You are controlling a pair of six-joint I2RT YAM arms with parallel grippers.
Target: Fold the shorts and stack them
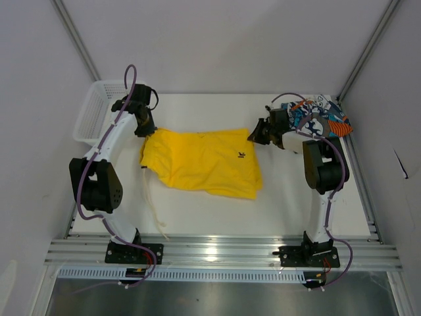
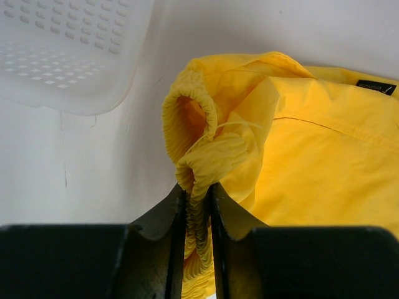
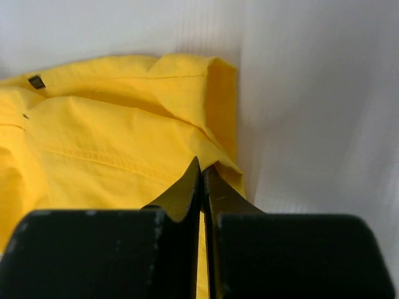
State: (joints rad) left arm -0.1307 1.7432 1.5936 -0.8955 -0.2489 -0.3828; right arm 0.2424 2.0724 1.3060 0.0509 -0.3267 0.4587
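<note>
Yellow shorts (image 1: 204, 161) are lying spread across the middle of the table (image 1: 316, 197); printed shorts (image 1: 322, 118) are sitting bunched at the far right corner. The bunched waistband is being clamped hard by the left gripper (image 2: 198, 196). Only a thin hem edge is being pinched by the right gripper (image 3: 201, 171), its jaws fully closed on it. Risk: that shallow bite may be pulled out when the cloth is lifted, leaving the fold skewed. The drawstring (image 1: 154, 204) is trailing loose and could be snagged.

You have two pairs of shorts, one yellow pair (image 1: 200, 161) and one printed pair (image 1: 323, 118); one white basket (image 1: 92, 113); two grippers, the left gripper (image 1: 147, 133) and the right gripper (image 1: 253, 136)
</note>
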